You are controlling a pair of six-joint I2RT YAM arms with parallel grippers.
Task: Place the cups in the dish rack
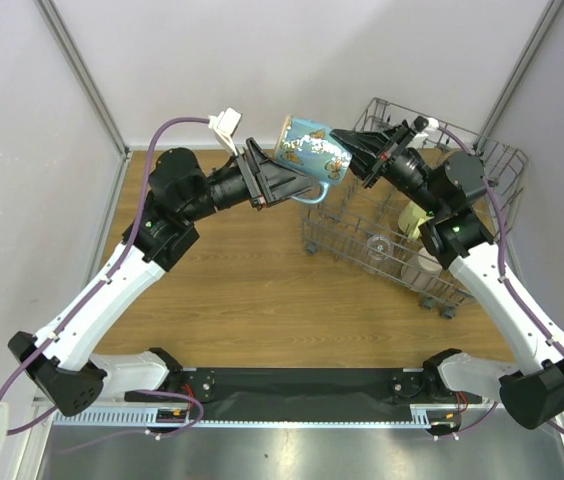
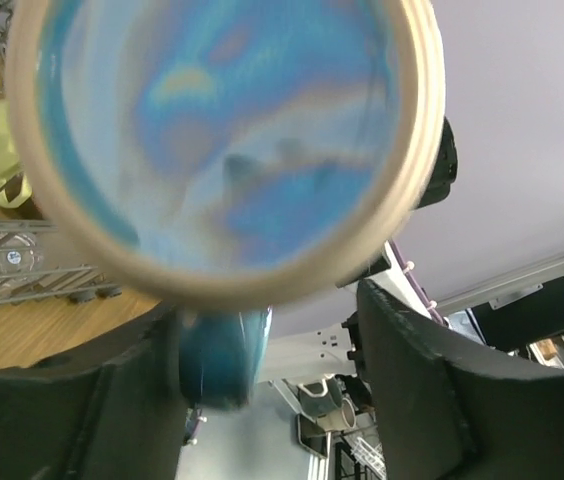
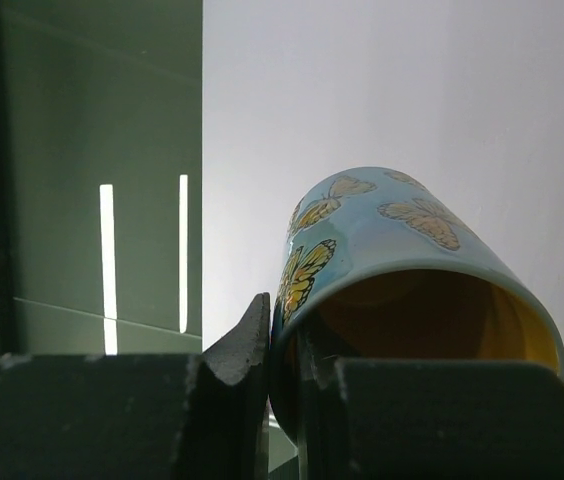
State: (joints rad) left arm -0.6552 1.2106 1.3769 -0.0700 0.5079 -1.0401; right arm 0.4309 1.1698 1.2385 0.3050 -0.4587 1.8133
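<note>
One brown wood-grain tabletop point(image 1: 232, 290) fills the middle of the overhead view. It is closed in by pale lilac-grey walls point(image 1: 262, 60), with slanting metal posts point(image 1: 82, 75) at the far corners. At its 2 o'clock stands the large grey wire dish rack point(image 1: 502, 165). Inside it sit a pale yellow handled mug point(image 1: 412, 215), a small clear glass point(image 1: 379, 245) and a beige handleless cup point(image 1: 428, 262).

A blue ceramic mug printed with orange butterflies point(image 1: 312, 148) hangs tilted in the air over the tabletop's 12 o'clock edge, just beside the rack and between both arms. The right pincer point(image 1: 350, 152) meets it from 3 o'clock and is clamped on its rim, one finger point(image 3: 247, 350) outside the wall and the other inside the yellow interior. The left pincer point(image 1: 297, 185) sits at the mug's 7 o'clock with its jaws spread wide. The blue handle point(image 2: 224, 360) lies between them, close against one side and clear of the other.
</note>
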